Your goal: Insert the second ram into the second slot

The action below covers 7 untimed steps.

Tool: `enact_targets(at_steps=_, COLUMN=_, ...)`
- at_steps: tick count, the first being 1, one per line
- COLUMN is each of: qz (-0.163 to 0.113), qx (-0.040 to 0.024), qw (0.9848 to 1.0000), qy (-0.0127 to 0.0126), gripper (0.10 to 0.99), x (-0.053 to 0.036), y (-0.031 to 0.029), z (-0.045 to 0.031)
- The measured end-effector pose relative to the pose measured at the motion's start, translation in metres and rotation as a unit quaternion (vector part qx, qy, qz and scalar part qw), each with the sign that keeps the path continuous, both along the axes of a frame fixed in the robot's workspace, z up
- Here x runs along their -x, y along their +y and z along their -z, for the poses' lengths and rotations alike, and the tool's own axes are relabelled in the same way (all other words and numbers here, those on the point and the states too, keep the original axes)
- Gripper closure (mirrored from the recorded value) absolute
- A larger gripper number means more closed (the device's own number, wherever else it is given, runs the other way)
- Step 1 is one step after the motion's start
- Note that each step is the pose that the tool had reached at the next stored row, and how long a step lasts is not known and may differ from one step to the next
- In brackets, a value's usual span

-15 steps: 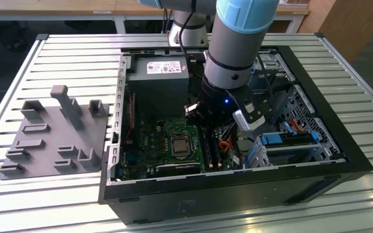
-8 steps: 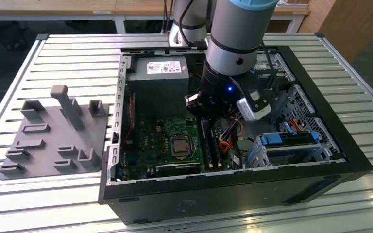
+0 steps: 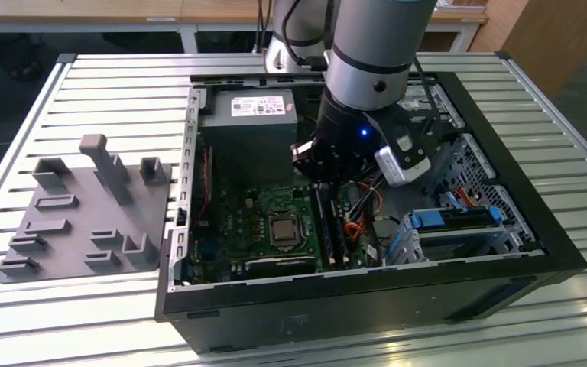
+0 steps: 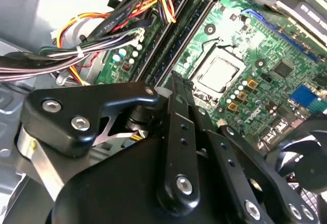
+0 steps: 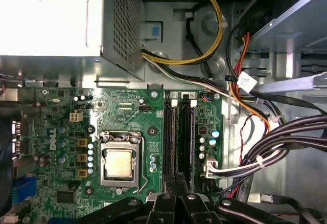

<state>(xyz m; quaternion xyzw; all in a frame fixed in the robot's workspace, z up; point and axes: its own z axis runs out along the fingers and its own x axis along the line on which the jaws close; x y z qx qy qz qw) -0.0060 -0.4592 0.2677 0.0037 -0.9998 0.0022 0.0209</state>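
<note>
Exterior view first: we see the gripper (image 3: 324,174) lowered into the open computer case (image 3: 538,229), right over the memory slots (image 3: 332,225) beside the processor socket (image 3: 283,227). Dark sticks appear to stand in those slots, and we judge the second ram (image 3: 341,229) to be one of them, though which one is hard to settle from here.

Second wrist view: the black fingers (image 4: 180,111) are drawn close together, their tips low against the end of the slot rows (image 4: 173,42). Nothing is pinched between them.

First wrist view: two long dark strips (image 5: 180,137) run side by side next to the socket (image 5: 120,161), with the fingertips (image 5: 176,197) at their near end.

We judge the stick light, stiff and thin, but fragile: best taken by its long bare edges, square to the slot, with the chips and contacts left untouched.
</note>
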Motion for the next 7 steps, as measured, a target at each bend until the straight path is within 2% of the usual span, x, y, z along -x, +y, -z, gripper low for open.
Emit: enact_targets(at_steps=7, qz=0.0, qx=-0.0008, qw=1.0, qy=0.0001, gripper=0.965, x=0.0, y=0.0, z=-0.0002)
